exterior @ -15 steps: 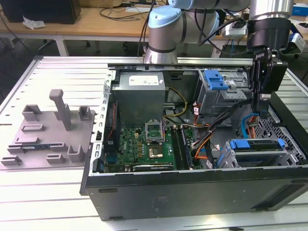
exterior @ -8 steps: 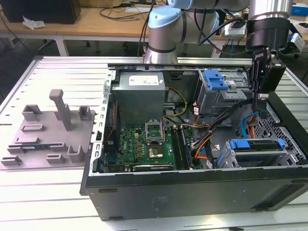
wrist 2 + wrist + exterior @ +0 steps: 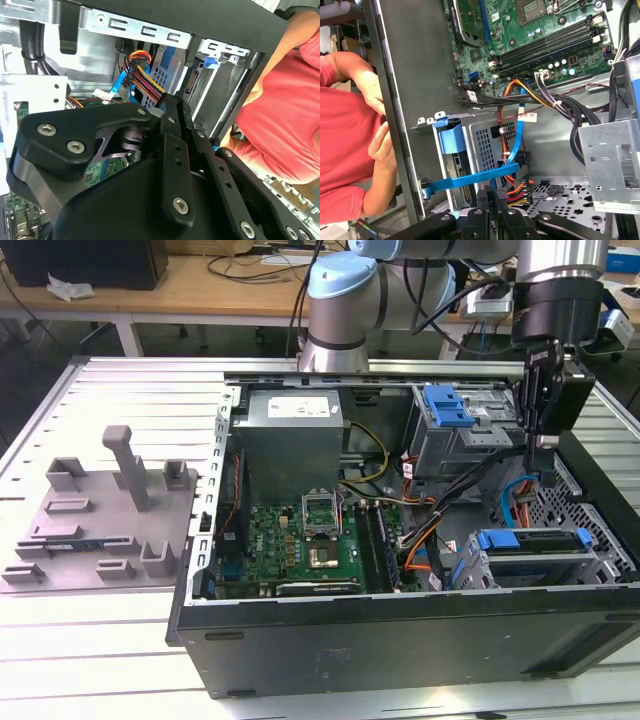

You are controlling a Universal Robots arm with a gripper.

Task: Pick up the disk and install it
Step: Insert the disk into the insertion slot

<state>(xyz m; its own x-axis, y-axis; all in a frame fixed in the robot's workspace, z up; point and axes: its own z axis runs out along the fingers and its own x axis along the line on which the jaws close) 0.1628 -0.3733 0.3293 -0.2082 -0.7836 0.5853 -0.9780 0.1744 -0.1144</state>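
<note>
The gripper (image 3: 543, 455), closed on something, is held above the cage (image 3: 603, 558), where the disk (image 3: 535, 539) appears seated, clear of cables (image 3: 468, 492)

Exterior view overlooks case (image 3: 400, 640); wrist views inside.

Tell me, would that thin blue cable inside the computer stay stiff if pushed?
Probably not: the blue cable hangs in a loose curve, so it should bend easily. Being thin and flat, it is likely light. It seems plugged in, so it may tug, not slide.
</note>
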